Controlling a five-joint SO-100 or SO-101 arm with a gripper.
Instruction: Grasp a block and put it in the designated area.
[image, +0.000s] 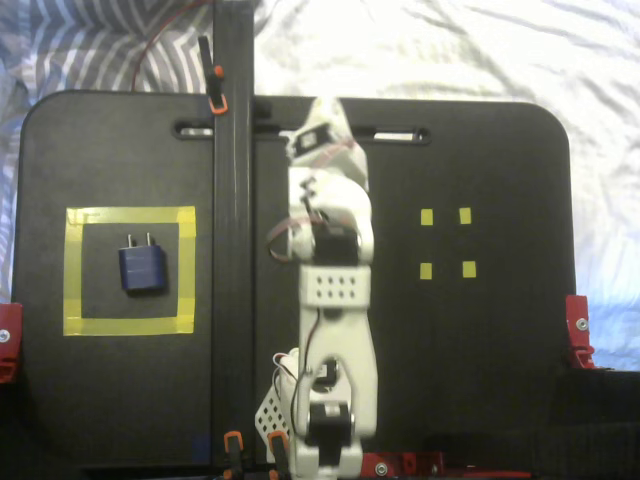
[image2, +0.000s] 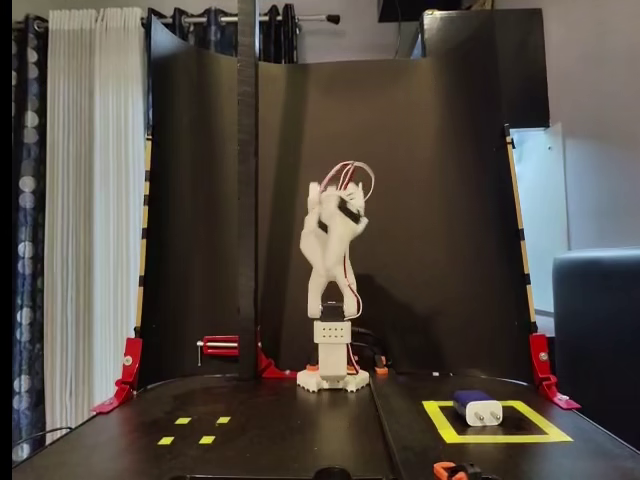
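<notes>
The block (image: 143, 268) is a small navy-blue cube with two silver prongs. It lies on the black board inside the designated area (image: 71, 270), a square of wide yellow tape at the left of a fixed view from above. In the front fixed view the block (image2: 477, 407) lies in the same yellow square (image2: 442, 422) at the right. The white arm (image2: 333, 250) is folded up high over its base at the board's middle. My gripper (image: 318, 118) is far from the block and holds nothing. Its jaws are shut.
Four tiny yellow tape squares (image: 446, 243) mark the board's other side, also visible from the front (image2: 195, 430). A black upright pole (image: 233, 200) stands beside the arm, on the side away from the yellow square. Red clamps (image: 577, 330) hold the board's edges. A black backdrop (image2: 430, 200) stands behind the arm.
</notes>
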